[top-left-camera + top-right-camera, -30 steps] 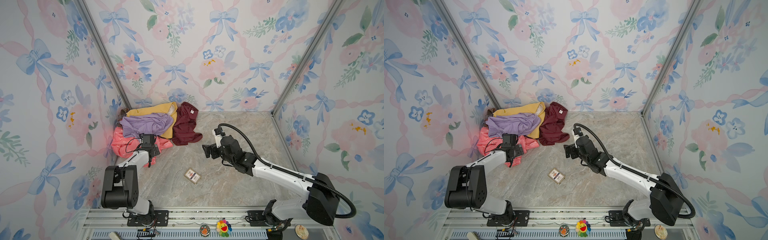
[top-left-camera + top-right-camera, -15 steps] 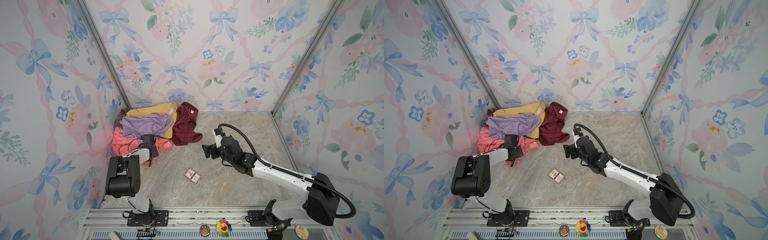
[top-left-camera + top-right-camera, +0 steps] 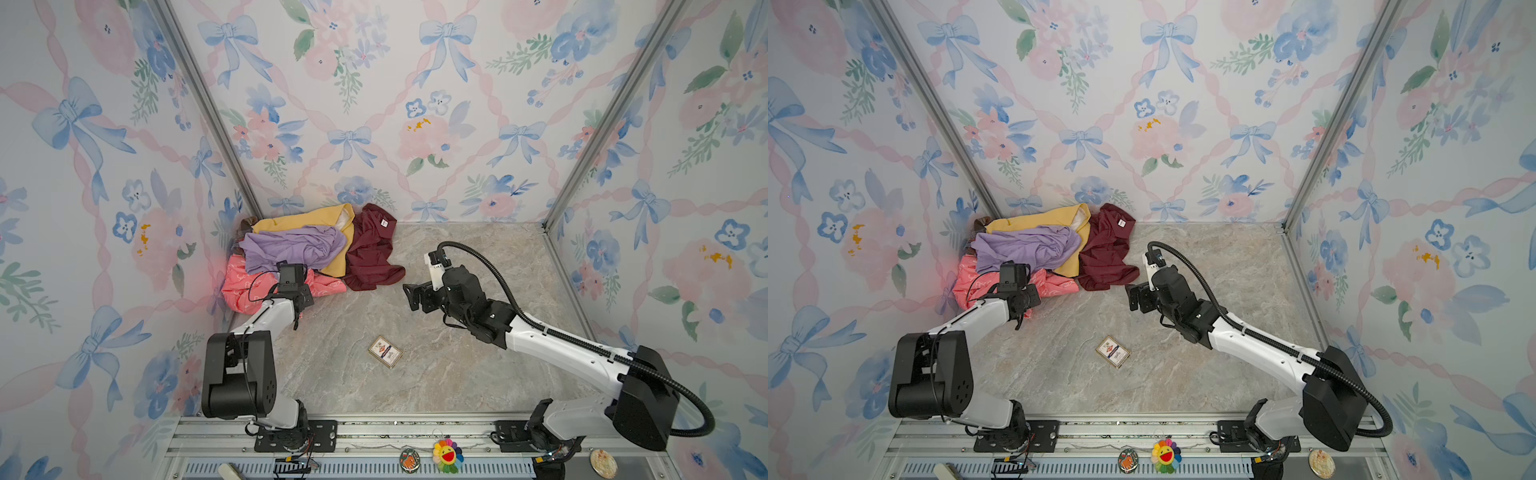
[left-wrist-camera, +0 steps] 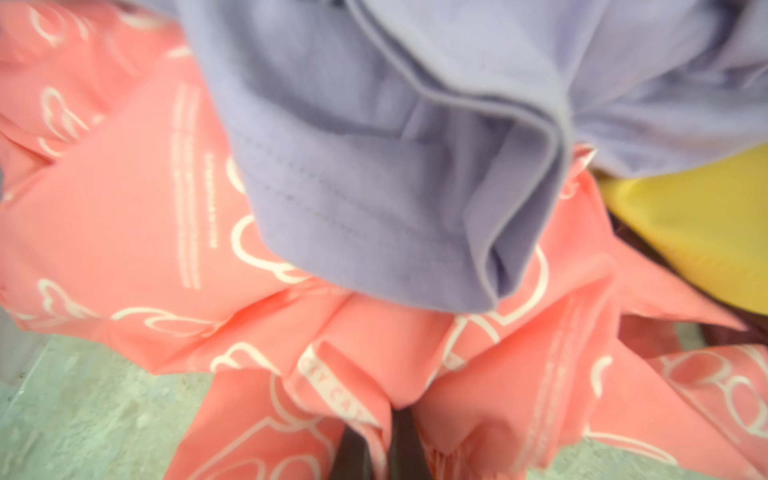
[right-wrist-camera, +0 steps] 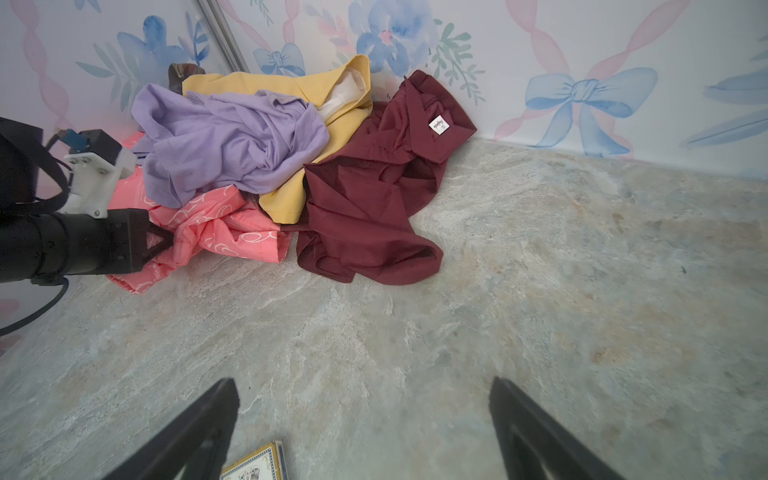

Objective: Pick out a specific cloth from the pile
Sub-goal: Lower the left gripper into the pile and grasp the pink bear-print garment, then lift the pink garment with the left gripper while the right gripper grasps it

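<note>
The cloth is coral-pink with white outline figures and lies at the front left of the pile, partly under the lavender garment. In the left wrist view my left gripper is shut, with a bunched fold of the cloth pinched between its dark fingers. From the right wrist view the left gripper meets the cloth low at its near edge. The pile also holds mustard yellow and maroon garments. My right gripper hovers open over bare floor, right of the pile.
A small card box lies on the marbled floor between the arms. Floral walls close in the left, back and right sides; the pile sits in the back left corner. A metal rail runs along the front.
My left gripper has gone from open to shut on the coral-pink cloth, bunching it. Its arm shifted slightly at the pile's edge. The right arm has moved slightly.
</note>
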